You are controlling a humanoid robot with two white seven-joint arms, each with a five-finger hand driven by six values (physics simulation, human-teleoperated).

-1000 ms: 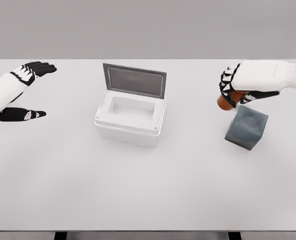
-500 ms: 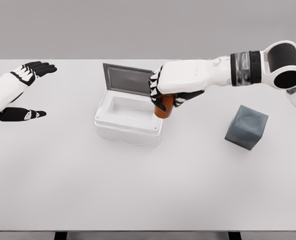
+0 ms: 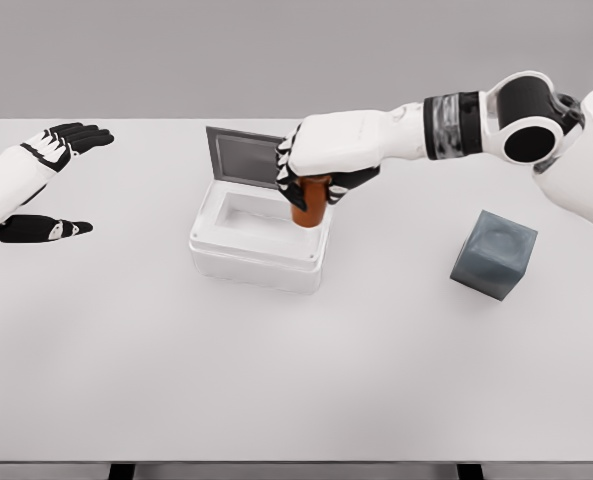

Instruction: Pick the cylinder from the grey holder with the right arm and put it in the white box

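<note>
— What is on the table (image 3: 276, 380), counted from the left?

— One white box (image 3: 261, 236), near the middle, its grey lid (image 3: 254, 158) standing open at the back. One brown cylinder (image 3: 307, 201), in my grip. One grey holder (image 3: 493, 254), a dark cube with a round hollow in its top, standing well apart to the right of the box. Add my two hands, one on each side.

— How is your left hand (image 3: 38, 185) posed?

— It sits at the far left edge, over the table's corner, well away from the box. My fingers are stretched out flat pointing right, the thumb apart below them, and it holds nothing.

— And your right hand (image 3: 318, 165)?

— My right arm reaches in from the right edge, the forearm running almost level across the table towards the left. The hand is over the box's right rear corner, partly in front of the lid. My black fingers (image 3: 288, 178) are curled round the cylinder's top.

— Where exactly is the cylinder?

— It hangs upright below my palm, its lower end over the right edge of the box's opening. Whether it touches the rim I cannot tell.
</note>
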